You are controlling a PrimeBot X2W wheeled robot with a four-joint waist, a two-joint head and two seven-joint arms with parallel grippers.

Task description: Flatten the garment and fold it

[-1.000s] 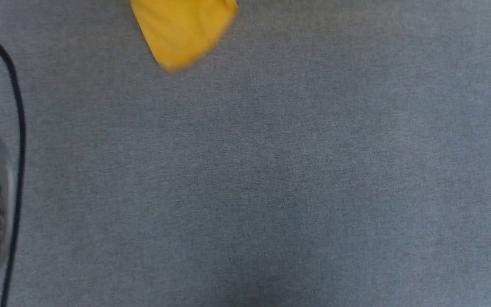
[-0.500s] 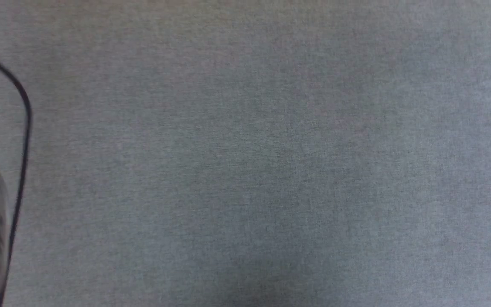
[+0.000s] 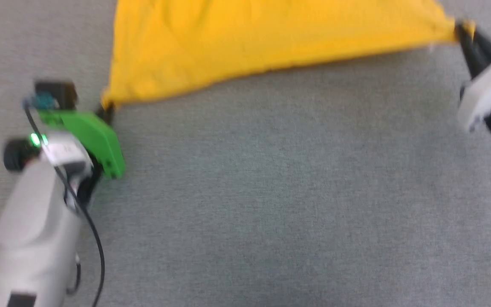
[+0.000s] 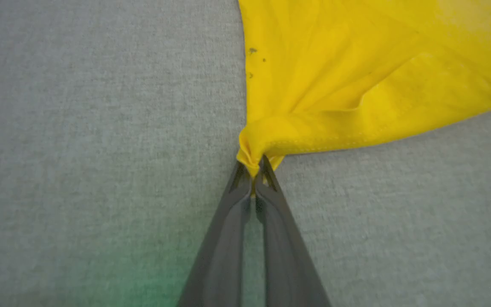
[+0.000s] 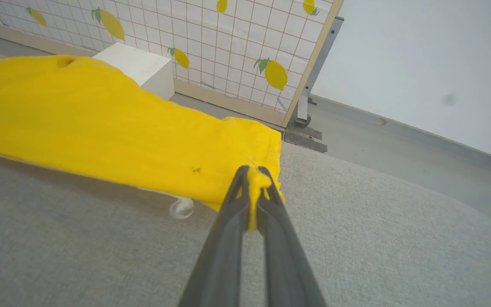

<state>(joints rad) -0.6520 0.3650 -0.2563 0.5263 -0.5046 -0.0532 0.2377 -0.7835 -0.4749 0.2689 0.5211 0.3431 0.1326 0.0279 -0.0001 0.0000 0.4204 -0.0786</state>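
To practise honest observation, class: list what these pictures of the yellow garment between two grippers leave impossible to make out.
- Head view: garment cut off by the top edge; whole shape unseen.
- Head view: right gripper motion-blurred, cut by the right edge.
- Left wrist view: left gripper pinches bunched cloth; which corner, unclear.
- Right wrist view: white box partly behind the garment.

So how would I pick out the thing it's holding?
Find the broad grey fabric-covered surface. Across its far side spreads a bright yellow cloth garment, stretched between the left arm's dark fingers and the right arm's dark fingers, each pinching a corner. It is the only vivid yellow cloth on the grey.
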